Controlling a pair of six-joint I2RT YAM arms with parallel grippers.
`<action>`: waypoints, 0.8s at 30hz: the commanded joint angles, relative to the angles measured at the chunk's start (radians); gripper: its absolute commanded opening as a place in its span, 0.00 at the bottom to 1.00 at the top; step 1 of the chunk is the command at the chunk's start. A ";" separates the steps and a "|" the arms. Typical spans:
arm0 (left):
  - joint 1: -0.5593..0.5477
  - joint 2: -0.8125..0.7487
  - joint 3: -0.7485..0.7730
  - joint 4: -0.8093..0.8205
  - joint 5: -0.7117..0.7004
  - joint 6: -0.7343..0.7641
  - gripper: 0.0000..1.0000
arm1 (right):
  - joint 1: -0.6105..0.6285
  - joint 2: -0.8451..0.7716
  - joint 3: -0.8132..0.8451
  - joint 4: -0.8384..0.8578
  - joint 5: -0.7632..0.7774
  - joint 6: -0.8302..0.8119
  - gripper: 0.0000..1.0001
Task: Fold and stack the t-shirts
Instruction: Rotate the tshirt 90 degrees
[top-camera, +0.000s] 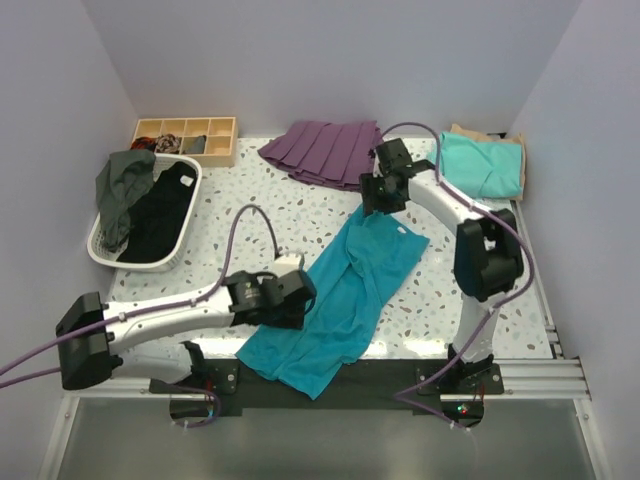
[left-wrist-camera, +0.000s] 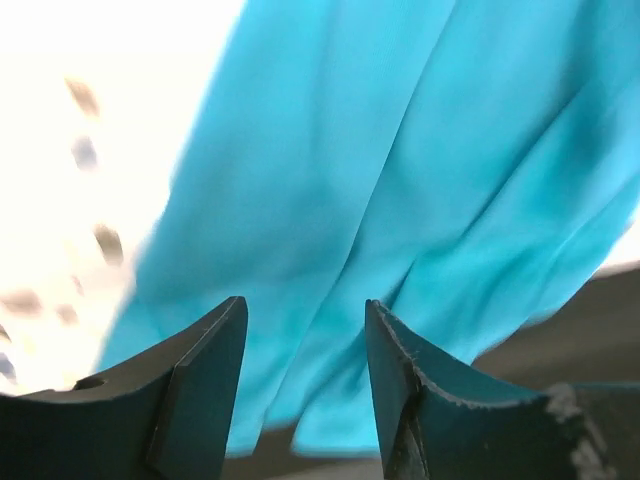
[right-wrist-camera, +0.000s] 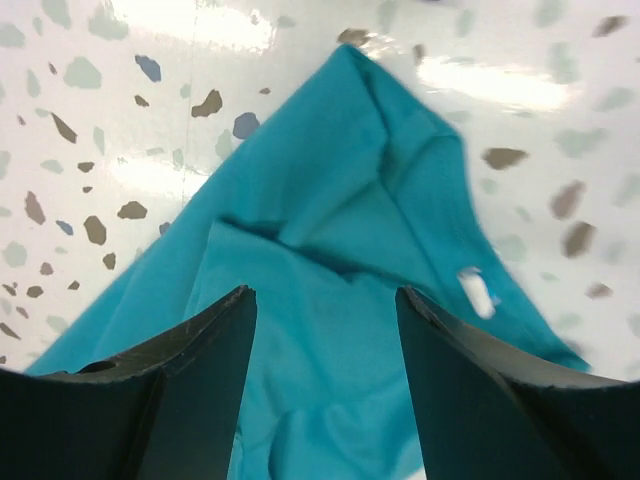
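The deep teal-blue t-shirt (top-camera: 345, 300) lies rumpled and unfolded from the table's middle down over its front edge. It covers part of the left wrist view (left-wrist-camera: 400, 170) and of the right wrist view (right-wrist-camera: 340, 300). My left gripper (top-camera: 300, 297) is open and empty at the shirt's left edge. My right gripper (top-camera: 378, 200) is open and empty just above the shirt's top end, near the collar with its white tag (right-wrist-camera: 478, 291). The mint-green t-shirt (top-camera: 478, 163) lies folded at the back right on top of the tan t-shirt (top-camera: 490, 136).
A purple pleated garment (top-camera: 325, 150) lies at the back centre. A white basket (top-camera: 107, 257) with dark clothes stands at the left. A wooden compartment box (top-camera: 186, 138) sits behind it. The dark front rail (top-camera: 400, 375) runs under the shirt's hem.
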 joint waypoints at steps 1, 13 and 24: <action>0.131 0.119 0.250 0.050 -0.249 0.265 0.56 | -0.029 -0.291 -0.071 0.005 0.153 0.004 0.64; 0.277 0.637 0.600 0.713 0.232 0.787 0.61 | -0.152 -0.614 -0.384 -0.039 0.360 0.136 0.77; 0.346 1.027 0.893 0.744 0.502 0.804 0.60 | -0.152 -0.708 -0.493 -0.058 0.309 0.159 0.77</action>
